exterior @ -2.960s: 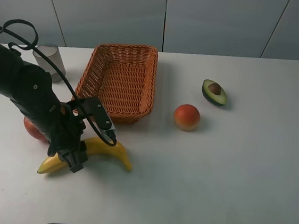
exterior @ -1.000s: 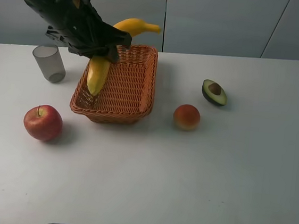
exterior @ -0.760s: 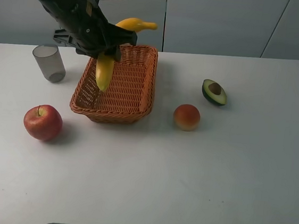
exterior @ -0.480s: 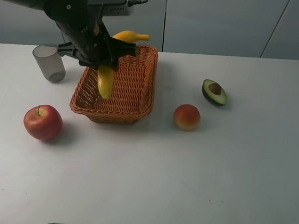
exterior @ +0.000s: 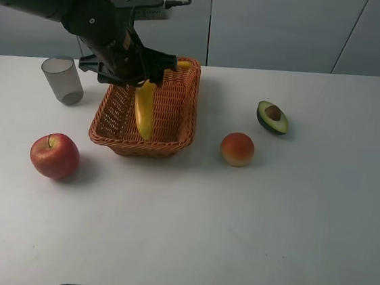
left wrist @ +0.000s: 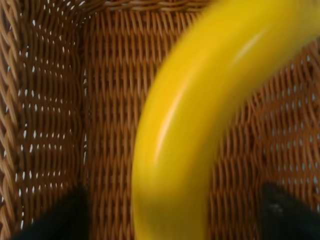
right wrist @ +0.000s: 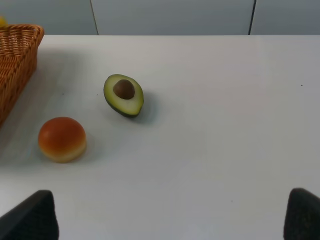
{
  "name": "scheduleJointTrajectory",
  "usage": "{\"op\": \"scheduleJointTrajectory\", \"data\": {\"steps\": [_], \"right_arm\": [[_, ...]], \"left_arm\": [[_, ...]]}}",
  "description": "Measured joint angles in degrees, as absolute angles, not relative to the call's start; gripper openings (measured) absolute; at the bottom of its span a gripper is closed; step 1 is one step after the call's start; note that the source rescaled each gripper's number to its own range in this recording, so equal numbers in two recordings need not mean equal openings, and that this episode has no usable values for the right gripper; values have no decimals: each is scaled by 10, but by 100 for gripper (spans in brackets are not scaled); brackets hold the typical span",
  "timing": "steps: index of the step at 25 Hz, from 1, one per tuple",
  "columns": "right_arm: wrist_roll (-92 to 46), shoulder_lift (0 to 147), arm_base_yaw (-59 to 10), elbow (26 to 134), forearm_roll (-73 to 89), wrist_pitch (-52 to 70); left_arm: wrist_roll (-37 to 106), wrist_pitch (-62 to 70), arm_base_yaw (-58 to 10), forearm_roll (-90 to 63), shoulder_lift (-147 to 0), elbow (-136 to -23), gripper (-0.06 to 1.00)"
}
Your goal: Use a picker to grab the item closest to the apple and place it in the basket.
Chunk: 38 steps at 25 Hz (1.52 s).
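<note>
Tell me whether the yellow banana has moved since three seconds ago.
Yes. The yellow banana left the table beside the red apple and now slants inside the woven orange basket, farther back.

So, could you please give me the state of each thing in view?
Banana, steeply tilted, lower end inside basket.
Basket, upright.
Apple, upright, stem up.
Cup, upright.
Avocado, halved, pit in, cut face up.
Bread bun, whole.
Left gripper, jaws astride banana, grip unclear.
Right gripper, jaws open, empty.
</note>
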<state>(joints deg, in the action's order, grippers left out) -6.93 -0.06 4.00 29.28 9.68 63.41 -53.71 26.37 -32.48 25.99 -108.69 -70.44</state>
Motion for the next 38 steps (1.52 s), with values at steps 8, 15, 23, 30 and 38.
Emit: {"op": "scheduleJointTrajectory", "data": {"steps": [8,15,23,30,38], "right_arm": [[-69,-1,40,293,97,634],[-69,-1,40,293,97,634],[-69,-1,40,293,97,634],[-69,-1,40,293,97,634],[-69,-1,40,293,97,634]], "left_arm": [[-536,267,-325,261,-1087,-704,99],[-452,332,-325,261,-1033,-704,99],[-373,451,-325,289,-904,-703,99],[-361,465,-325,281,-741,-613,99],[-312,486,-325,234,-515,-492,99]]}}
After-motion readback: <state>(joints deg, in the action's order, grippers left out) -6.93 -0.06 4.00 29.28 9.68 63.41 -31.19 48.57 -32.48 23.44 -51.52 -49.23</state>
